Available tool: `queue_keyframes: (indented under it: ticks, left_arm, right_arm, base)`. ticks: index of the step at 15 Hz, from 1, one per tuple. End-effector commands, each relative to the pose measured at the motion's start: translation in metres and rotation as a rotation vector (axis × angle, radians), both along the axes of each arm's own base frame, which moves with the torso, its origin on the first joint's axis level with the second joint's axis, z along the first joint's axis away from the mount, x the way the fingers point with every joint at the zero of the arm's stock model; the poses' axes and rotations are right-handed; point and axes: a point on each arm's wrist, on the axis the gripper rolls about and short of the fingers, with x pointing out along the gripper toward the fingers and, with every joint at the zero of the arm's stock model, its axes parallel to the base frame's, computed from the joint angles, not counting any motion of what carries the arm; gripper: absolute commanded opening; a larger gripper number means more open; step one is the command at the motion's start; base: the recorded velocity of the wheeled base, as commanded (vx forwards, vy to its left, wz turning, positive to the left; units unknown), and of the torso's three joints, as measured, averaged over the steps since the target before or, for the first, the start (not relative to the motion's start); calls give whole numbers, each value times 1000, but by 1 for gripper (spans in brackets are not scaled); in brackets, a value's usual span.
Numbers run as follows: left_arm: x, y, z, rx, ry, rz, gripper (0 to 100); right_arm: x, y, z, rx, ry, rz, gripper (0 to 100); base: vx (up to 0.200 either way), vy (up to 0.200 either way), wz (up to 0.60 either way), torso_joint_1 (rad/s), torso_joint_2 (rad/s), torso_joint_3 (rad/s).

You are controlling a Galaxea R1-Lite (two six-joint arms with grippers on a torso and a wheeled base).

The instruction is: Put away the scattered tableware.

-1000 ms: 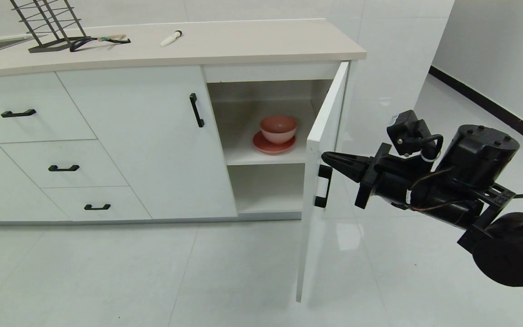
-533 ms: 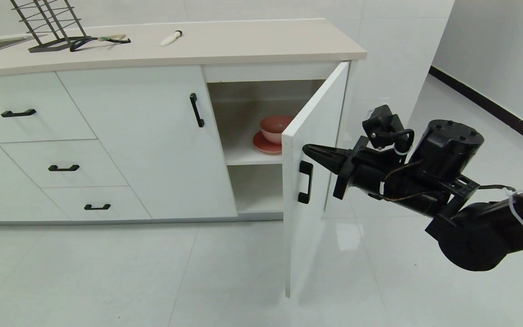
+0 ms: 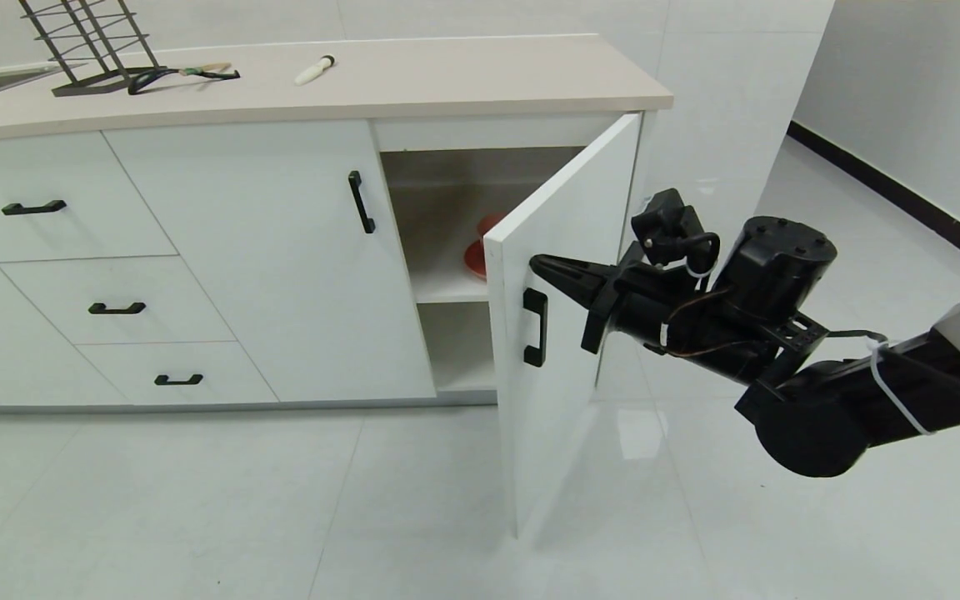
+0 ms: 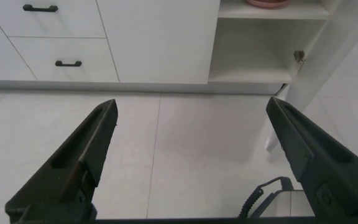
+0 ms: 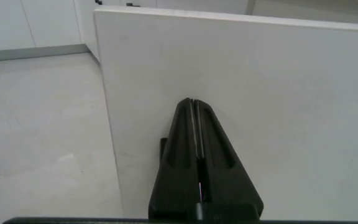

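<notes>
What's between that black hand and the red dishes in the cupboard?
The half-open white cupboard door stands between the right hand and the red dishes, as the head view shows.

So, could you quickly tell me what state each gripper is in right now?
Left gripper: open, holding nothing.
Right gripper: shut, empty, tip at the cabinet door.

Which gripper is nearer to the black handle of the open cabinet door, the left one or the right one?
Right. The right gripper, shut, is at the door just above the handle; the left gripper hangs open over the floor, well back from the cabinet.
</notes>
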Motion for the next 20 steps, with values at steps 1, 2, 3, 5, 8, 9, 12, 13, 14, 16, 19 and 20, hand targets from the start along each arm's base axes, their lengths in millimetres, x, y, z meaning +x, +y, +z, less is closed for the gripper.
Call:
queue_keyframes:
  ticks: [1, 2, 3, 5, 8, 9, 12, 13, 14, 16, 19, 20]
  left_arm:
    - [0, 0, 0, -1, 0, 1, 100]
    - [0, 0, 0, -1, 0, 1, 100]
    - [0, 0, 0, -1, 0, 1, 100]
    - [0, 0, 0, -1, 0, 1, 100]
    - [0, 0, 0, -2, -1, 1, 100]
    - [0, 0, 0, -2, -1, 1, 100]
    - [0, 0, 0, -1, 0, 1, 100]
    - [0, 0, 0, -2, -1, 1, 100]
    - [0, 0, 0, -2, -1, 1, 100]
    - [0, 0, 0, -2, -1, 1, 100]
    - [0, 0, 0, -2, -1, 1, 100]
    - [0, 0, 0, -2, -1, 1, 100]
  right_arm:
    - [2, 9, -4, -3, 2, 16, 0]
    - [2, 9, -4, -3, 2, 16, 0]
    - [5, 13, -4, 3, -6, 21, 0]
    - [10, 16, -4, 9, -15, 21, 0]
    - [17, 21, -3, 21, -34, 21, 0]
    - [18, 22, -3, 25, -38, 21, 0]
    - [28, 29, -4, 40, -59, 21, 0]
    - [30, 30, -5, 41, -61, 21, 0]
    - [32, 32, -6, 43, -63, 21, 0]
    - [37, 35, -7, 48, -72, 21, 0]
    - [43, 39, -8, 56, -84, 21, 0]
    - [46, 41, -9, 65, -96, 21, 0]
  base:
    - [0, 0, 0, 0, 0, 0]
    - [0, 0, 0, 0, 0, 0]
    - [0, 0, 0, 0, 0, 0]
    - [0, 0, 0, 0, 0, 0]
    - [0, 0, 0, 0, 0, 0]
    - [0, 0, 0, 0, 0, 0]
    - [0, 0, 0, 0, 0, 0]
    - [0, 0, 0, 0, 0, 0]
    - [0, 0, 0, 0, 0, 0]
    - [0, 0, 0, 0, 0, 0]
    - [0, 0, 0, 0, 0, 0]
    - [0, 0, 0, 0, 0, 0]
